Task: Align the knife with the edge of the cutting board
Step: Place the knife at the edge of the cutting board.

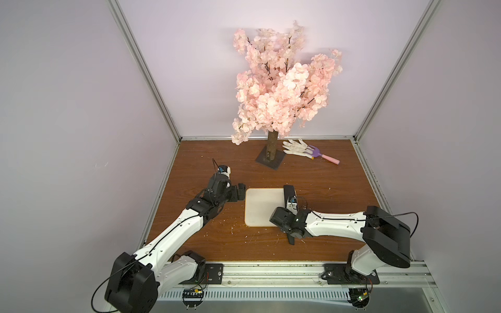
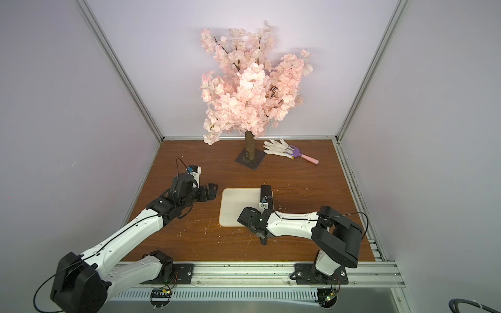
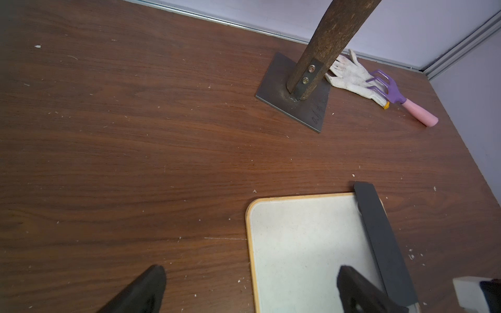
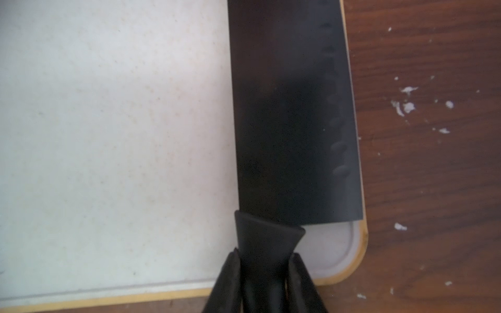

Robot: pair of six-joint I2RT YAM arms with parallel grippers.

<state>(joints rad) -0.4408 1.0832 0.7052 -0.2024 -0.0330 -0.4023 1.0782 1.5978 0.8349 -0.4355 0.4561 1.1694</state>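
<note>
The cream-white cutting board (image 1: 261,206) (image 2: 237,206) lies flat on the brown table. The black knife (image 4: 292,122) rests on it, its broad blade running along the board's right-hand edge (image 3: 379,238). The handle end (image 1: 291,239) sticks out past the near edge. My right gripper (image 4: 264,260) is shut on the knife's handle just behind the blade, over the board's (image 4: 108,135) near right corner. In both top views the right wrist hides those jaws. My left gripper (image 1: 240,193) (image 3: 251,271) hovers open at the board's (image 3: 303,244) far left corner, holding nothing.
A pink blossom tree stands on a dark square base (image 1: 270,160) behind the board. A white glove (image 1: 295,147) and a purple-and-pink toy rake (image 1: 322,156) lie to its right. White crumbs dot the wood. Walls close in three sides.
</note>
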